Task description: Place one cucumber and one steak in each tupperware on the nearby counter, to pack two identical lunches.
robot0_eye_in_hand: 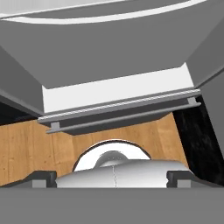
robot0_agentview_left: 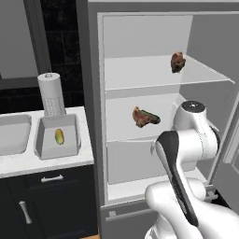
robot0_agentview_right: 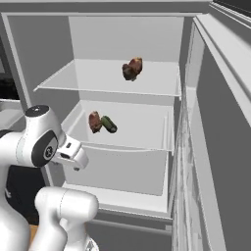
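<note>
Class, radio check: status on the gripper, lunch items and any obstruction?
Gripper open, empty. Yellowish cucumber in tupperware. Two steaks and dark cucumber on fridge shelves. Nothing blocking them.

Fridge shelves with steaks, cucumber

Flat, even rendered light throughout, with no visible lamp and no glare. The open fridge interior reads pale and bright, its shelves casting only faint soft shading beneath. In the left base view the tiled wall at 10 o'clock sits near black. In the hand view the wood floor is warmly lit at 8 o'clock, and a dark patch lies at 4 o'clock. Edges look slightly soft and low-resolution; straight lines stay straight, without distortion at the borders
</note>
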Motion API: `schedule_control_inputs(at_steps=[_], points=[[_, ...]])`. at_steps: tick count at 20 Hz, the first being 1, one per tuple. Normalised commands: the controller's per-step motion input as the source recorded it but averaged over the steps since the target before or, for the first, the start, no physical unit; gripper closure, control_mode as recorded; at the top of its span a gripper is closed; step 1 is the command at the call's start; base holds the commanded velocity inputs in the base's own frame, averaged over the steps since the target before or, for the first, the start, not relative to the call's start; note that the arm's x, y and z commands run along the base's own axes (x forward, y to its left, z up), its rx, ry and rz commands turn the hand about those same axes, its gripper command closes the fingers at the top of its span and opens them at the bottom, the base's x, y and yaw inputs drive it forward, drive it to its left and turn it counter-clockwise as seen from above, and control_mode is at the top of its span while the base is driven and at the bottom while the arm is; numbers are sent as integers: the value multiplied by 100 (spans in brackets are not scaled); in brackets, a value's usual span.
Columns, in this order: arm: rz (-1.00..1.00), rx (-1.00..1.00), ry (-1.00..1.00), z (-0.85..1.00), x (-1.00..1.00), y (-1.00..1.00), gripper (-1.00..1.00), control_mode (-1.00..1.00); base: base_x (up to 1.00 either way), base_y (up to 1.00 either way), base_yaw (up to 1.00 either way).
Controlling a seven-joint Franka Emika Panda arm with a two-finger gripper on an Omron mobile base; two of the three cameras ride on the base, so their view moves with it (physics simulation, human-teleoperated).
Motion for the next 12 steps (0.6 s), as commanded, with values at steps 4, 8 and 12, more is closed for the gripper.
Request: schedule_control_inputs(at_steps=[4,8,12], points=[[0,0,0,0,0,0,-100,100,0,0,0],[2,0,-26,39,-3,-1,-100,-100,0,0,0],[27,0,-60,73,8,0,-100,-100,0,0,0]])
